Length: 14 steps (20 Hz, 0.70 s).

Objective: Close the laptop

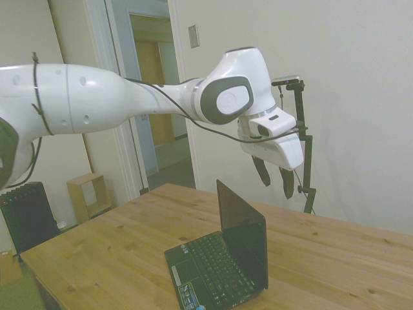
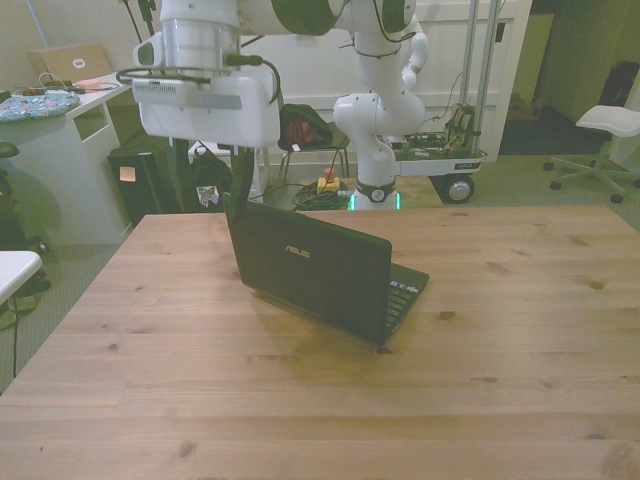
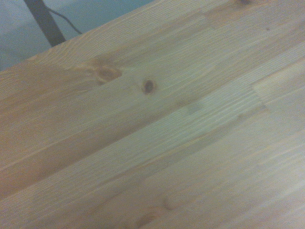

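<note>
- Above the table (image 1: 97,258), the gripper (image 1: 275,177) hangs in the air with its two dark fingers (image 1: 261,171) spread apart, holding nothing.
- Below it, the laptop (image 1: 226,255) stands open on the wood, lid upright, the gripper clear of the lid's top edge.
- Only bare planks with a dark knot (image 3: 149,86) show in the wrist view.

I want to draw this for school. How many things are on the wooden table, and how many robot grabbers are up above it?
Laptops: 1, the open black laptop standing on the table
Robot grabbers: 1, the gripper hanging above the laptop, fingers apart
Total: 2
</note>
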Available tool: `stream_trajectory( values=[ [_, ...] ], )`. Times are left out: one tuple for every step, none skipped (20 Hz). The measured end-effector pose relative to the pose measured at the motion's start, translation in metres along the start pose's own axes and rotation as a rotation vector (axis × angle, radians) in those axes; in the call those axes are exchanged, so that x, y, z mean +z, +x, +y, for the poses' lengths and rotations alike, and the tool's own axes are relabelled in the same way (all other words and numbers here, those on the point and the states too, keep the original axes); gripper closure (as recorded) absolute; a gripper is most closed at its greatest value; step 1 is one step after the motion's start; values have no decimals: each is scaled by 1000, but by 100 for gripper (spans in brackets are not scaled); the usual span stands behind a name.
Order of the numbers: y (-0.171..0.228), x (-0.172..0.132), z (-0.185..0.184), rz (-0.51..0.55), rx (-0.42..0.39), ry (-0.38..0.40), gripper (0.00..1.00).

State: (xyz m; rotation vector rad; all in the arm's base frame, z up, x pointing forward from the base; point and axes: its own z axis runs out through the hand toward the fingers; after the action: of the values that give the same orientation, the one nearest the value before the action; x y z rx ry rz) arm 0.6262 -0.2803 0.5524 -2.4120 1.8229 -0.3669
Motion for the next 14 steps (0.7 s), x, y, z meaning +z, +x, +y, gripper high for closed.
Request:
stream_trajectory(
  values=[
    [-4, 9, -7, -15, -1, 2, 100],
    [-7, 17, -11, -27, 2, 1, 100],
    [-11, 25, -15, -43, 12, -3, 100],
    [-16, 31, -17, -63, 26, -2, 100],
    [-23, 37, -20, -83, 30, 0, 100],
    [-29, 42, -22, -96, 31, -4, 100],
    [-35, 46, -23, -106, 33, -9, 100],
    [-40, 48, -24, -114, 37, -11, 100],
    [-44, 49, -24, -121, 44, -14, 100],
    [-45, 50, -23, -125, 52, -16, 100],
    [-46, 49, -21, -128, 60, -18, 100],
    [-46, 48, -18, -129, 68, -19, 100],
    [-44, 46, -16, -129, 74, -18, 100],
    [-42, 45, -13, -130, 81, -18, 100]
  ],
)
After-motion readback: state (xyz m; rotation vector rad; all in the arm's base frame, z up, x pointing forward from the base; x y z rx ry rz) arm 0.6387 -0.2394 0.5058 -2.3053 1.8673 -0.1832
